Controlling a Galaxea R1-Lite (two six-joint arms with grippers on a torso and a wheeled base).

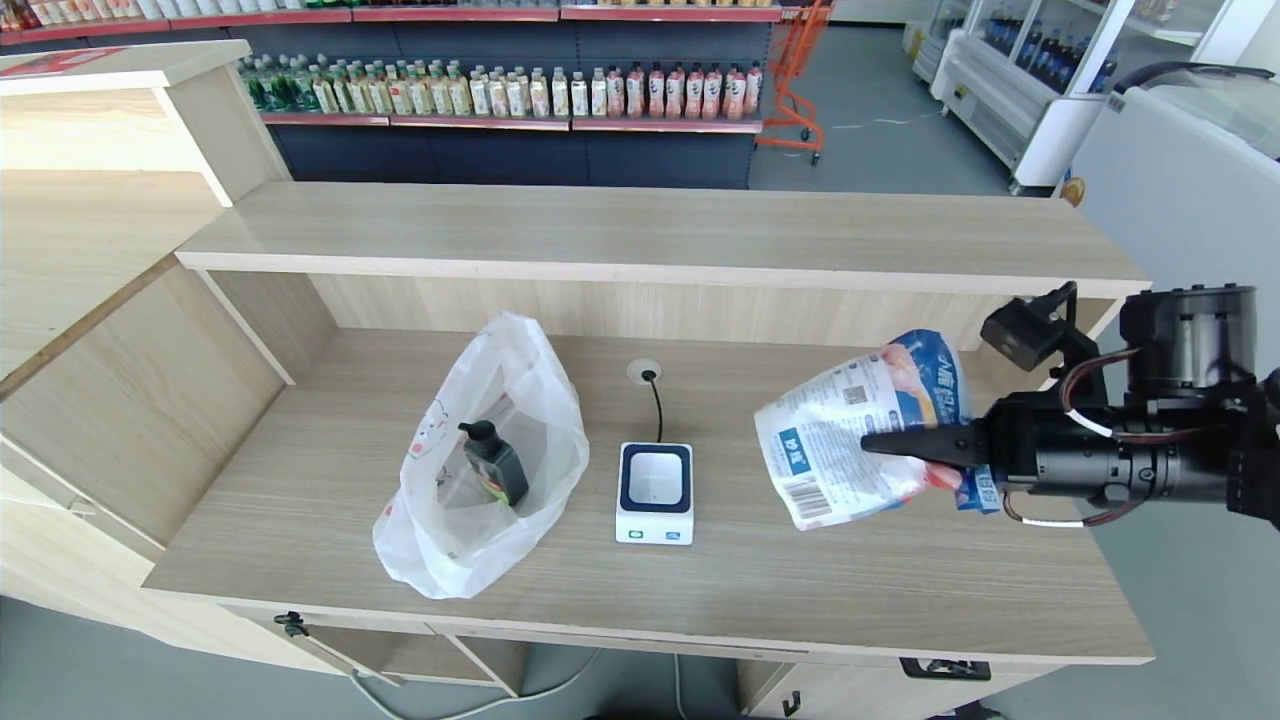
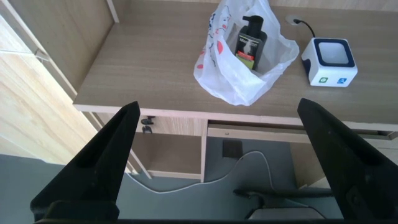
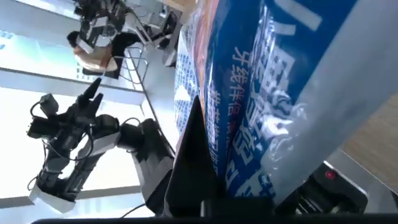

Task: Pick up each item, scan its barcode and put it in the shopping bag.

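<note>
Pinching the pouch [image 1: 840, 430] at the head view's right, the right gripper [image 1: 900, 445] holds its barcode [image 1: 810, 497] facing up, so the central scanner [image 1: 655, 490] may miss it; left wrist view: left gripper [image 2: 217, 109] spread, empty; right wrist view: the slick pouch [image 3: 280, 93] might slip.

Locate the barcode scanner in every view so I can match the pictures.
Head view: the barcode scanner sits mid-counter, between the shopping bag and the pouch held by the right gripper.
Left wrist view: the barcode scanner stands on the counter beside the shopping bag.
Right wrist view: not in it; the pouch is close up.
Shared landmark: the shopping bag with the pump bottle inside.
</note>
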